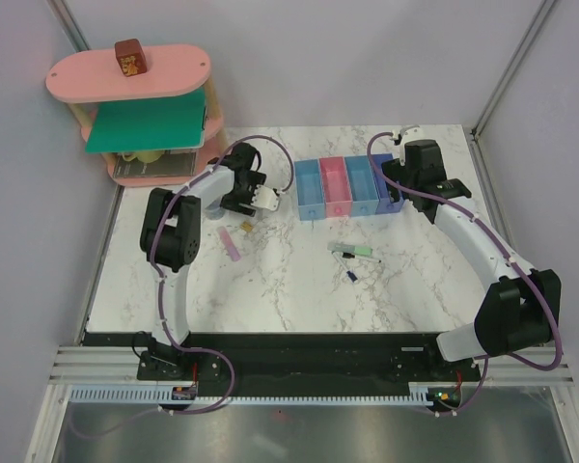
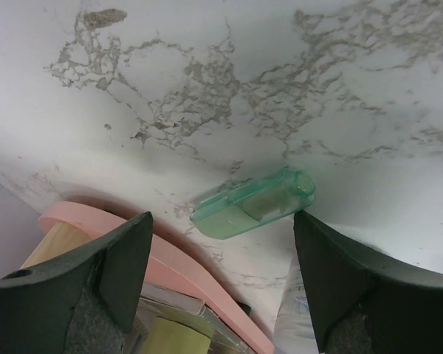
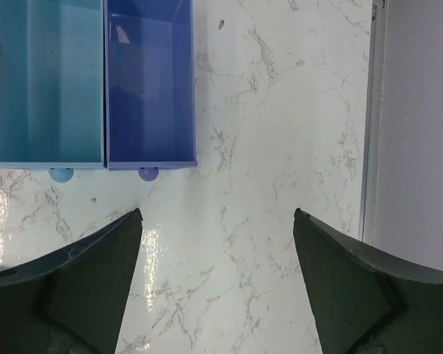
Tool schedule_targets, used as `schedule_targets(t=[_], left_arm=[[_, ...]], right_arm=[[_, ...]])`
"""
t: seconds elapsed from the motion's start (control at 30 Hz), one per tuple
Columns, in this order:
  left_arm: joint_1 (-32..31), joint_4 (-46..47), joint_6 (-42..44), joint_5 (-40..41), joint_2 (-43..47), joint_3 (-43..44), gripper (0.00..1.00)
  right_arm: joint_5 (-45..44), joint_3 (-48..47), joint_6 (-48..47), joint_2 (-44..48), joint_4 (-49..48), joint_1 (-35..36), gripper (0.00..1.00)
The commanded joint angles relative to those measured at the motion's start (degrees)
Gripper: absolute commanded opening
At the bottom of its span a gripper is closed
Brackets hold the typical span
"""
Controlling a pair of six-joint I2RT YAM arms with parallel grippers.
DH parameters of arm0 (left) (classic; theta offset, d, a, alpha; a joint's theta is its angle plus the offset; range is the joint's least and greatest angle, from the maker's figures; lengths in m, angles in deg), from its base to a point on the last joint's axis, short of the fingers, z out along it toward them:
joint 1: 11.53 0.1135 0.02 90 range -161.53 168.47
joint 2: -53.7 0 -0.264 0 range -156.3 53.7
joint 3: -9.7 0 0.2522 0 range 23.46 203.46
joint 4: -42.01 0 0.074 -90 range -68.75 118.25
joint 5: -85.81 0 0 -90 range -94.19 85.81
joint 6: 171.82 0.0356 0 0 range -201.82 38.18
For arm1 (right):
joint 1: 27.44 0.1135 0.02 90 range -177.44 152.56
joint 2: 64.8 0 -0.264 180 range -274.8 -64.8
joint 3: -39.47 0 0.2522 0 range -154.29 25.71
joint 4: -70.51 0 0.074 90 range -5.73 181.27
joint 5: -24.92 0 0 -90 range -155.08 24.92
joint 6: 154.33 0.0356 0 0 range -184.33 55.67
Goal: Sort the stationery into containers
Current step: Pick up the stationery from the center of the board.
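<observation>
My left gripper [image 2: 221, 225] with jaws apart, translucent mint green rounded plastic bar [image 2: 252, 203] at its twelve o'clock on the white marble table [image 2: 354, 88] (not clamped), my right gripper [image 3: 218, 221] spread too, darker blue rectangular plastic bin [image 3: 149, 88] at its eleven o'clock.

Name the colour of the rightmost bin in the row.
Dark blue; the bin shows best in the right wrist view.

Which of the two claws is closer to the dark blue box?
The right gripper, open just beside the dark blue bin. The left gripper hovers past the opposite end of the row, three bins away.
</observation>
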Motion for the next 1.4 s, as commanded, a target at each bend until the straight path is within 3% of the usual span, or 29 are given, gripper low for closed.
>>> schedule_targets(t=[0.0, 0.2, 0.4, 0.47, 0.53, 0.6, 0.73, 0.93, 1.2, 1.37], left_arm=[[0.95, -1.48, 4.29, 1.09, -3.15, 2.45, 0.79], [1.13, -4.11, 4.03, -1.54, -3.33, 2.46, 0.53], [1.13, -8.50, 3.15, -4.18, -2.62, 2.20, 0.53], [1.13, -9.73, 3.24, -6.11, -2.53, 1.85, 0.48], [0.87, -10.79, 3.24, -6.91, -2.62, 1.67, 0.28], [0.60, -12.10, 2.89, -7.00, -3.06, 1.67, 0.02], [0.16, -13.25, 1.22, -7.61, -3.06, 1.23, 0.02], [0.16, -14.92, -2.73, -11.30, -1.22, 0.97, 0.02], [0.16, -15.72, -6.24, -12.62, -0.78, -0.01, 0.02], [0.77, -16.42, -13.80, -17.45, 1.24, 6.85, 0.02]], right_arm=[[0.37, -2.73, 0.93, 1.57, -0.21, -0.16, 0.90], [0.46, -2.90, 1.11, 1.49, 0.05, -0.16, 0.91], [0.81, -3.25, 1.29, 1.22, 0.05, -0.07, 0.90], [0.99, -3.34, 1.29, 1.31, 0.14, -0.07, 0.90], [0.99, -3.25, 1.29, 1.48, 0.23, -0.07, 0.90], [0.99, -3.25, 1.20, 1.57, 0.23, -0.16, 0.90], [1.78, -3.17, 1.11, 1.84, 0.58, -0.16, 0.90], [10.30, -2.90, -4.42, 1.93, 3.91, 0.80, 0.90], [9.60, -3.43, -6.18, 2.10, 5.06, 1.95, 0.91], [7.50, -2.46, -6.27, 2.80, 4.89, 1.95, 0.91]])
